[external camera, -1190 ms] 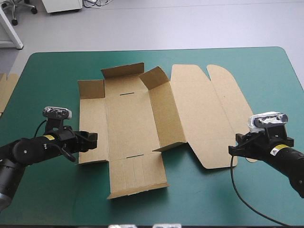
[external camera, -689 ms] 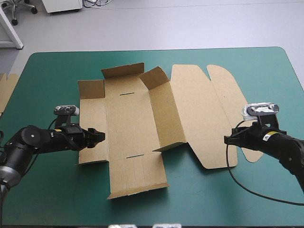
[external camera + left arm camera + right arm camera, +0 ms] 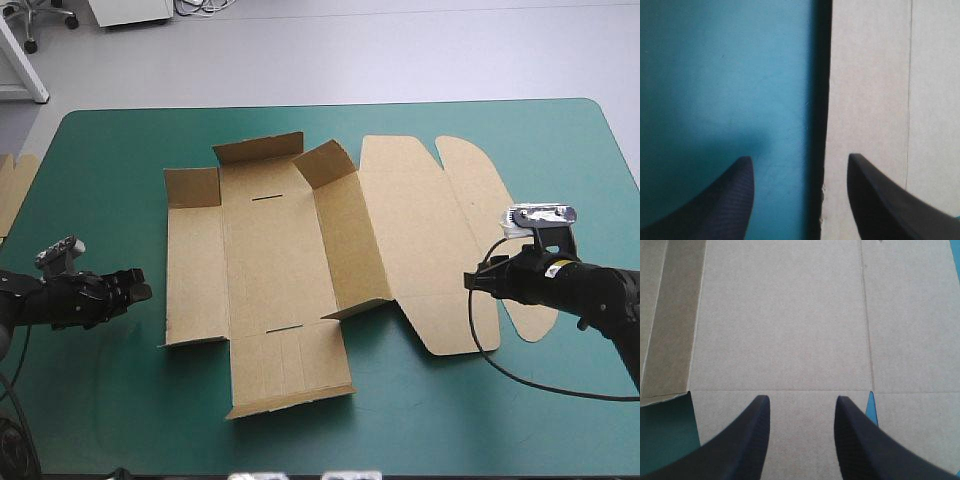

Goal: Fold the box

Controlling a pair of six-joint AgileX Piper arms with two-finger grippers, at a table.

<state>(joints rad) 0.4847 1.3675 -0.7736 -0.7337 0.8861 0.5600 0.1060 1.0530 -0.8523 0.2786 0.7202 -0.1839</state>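
Our left gripper (image 3: 128, 287), jaws apart, faces the left edge of the brown cardboard box (image 3: 275, 260); our right gripper (image 3: 472, 281), likewise apart, hangs over its lid (image 3: 420, 230).

**Table and floor, seen from above.**
A table (image 3: 110, 150) with a teal-green cover and rounded far corners stands on a pale grey floor (image 3: 400, 50). Beyond its far left corner are a wheeled chair base (image 3: 42, 20), a white cabinet (image 3: 130, 10), a white frame (image 3: 24, 68) and cables (image 3: 205, 6). The light is even.
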